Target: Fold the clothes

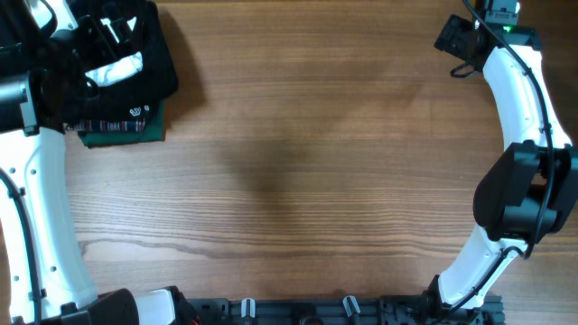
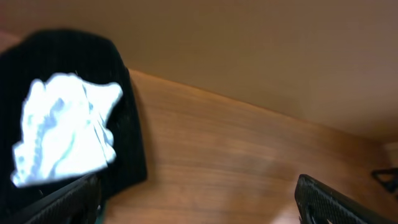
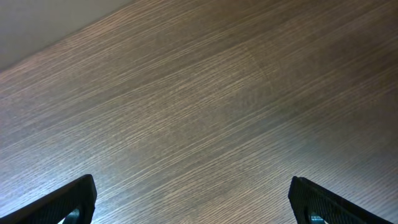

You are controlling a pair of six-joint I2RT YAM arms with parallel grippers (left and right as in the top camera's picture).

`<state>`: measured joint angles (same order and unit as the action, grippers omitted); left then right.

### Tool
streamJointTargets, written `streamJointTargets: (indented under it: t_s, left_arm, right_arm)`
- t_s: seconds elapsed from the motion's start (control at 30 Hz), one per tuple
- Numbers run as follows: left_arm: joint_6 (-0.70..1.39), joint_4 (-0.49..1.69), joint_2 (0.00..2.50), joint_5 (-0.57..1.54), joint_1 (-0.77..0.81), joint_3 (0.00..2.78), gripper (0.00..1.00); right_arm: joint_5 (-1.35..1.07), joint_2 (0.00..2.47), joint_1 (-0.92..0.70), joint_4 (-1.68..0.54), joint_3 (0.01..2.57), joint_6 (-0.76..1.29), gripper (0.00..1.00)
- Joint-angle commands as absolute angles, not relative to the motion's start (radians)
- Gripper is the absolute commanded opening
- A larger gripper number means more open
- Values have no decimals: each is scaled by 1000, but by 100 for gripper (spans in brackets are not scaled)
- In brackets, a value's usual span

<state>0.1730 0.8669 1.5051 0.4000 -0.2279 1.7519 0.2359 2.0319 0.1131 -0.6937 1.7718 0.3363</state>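
Note:
The clothes (image 1: 116, 69), a small crumpled pale blue-white piece, lie on top of a black knit garment (image 1: 155, 63) at the table's far left corner. In the left wrist view the clothes (image 2: 62, 127) show at the left, resting loose on the black knit (image 2: 127, 149). My left gripper (image 2: 199, 205) is open high above this pile, its fingers wide apart with bare wood between them; nothing is held. It shows above the pile from overhead (image 1: 116, 32). My right gripper (image 3: 196, 202) is open over bare table at the far right (image 1: 456, 41), holding nothing.
Under the black knit lies a dark green garment with plaid trim (image 1: 122, 133). The wooden table (image 1: 298, 171) stretches between the two arms. The right arm's dark elbow (image 1: 524, 194) hangs over the right edge. A black rail (image 1: 307, 311) runs along the front edge.

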Motion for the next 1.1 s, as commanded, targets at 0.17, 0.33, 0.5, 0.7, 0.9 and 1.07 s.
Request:
streamJointTargets:
  t_s: [0.17, 0.33, 0.5, 0.7, 0.9, 1.07]
  left_arm:
    - [352, 888, 1438, 606, -146, 1769, 100]
    - [348, 895, 1357, 627, -28, 1769, 100]
    - [346, 893, 1320, 609, 16, 1769, 100]
    - [264, 947, 1283, 515, -14, 1769, 100]
    - [-139, 1065, 1269, 428, -15, 1762, 100]
    - [-125, 954, 1176, 369, -49, 1618, 100]
  right_arm:
    - [269, 2024, 111, -690, 1774, 341, 100]
    - [269, 2024, 111, -690, 1774, 341, 100]
    - [269, 2024, 111, -690, 1774, 341, 100]
    - [269, 2024, 111, -690, 1774, 341, 100]
    - [269, 2024, 111, -690, 1774, 340, 100]
    - [269, 2024, 111, -690, 1774, 341, 100]
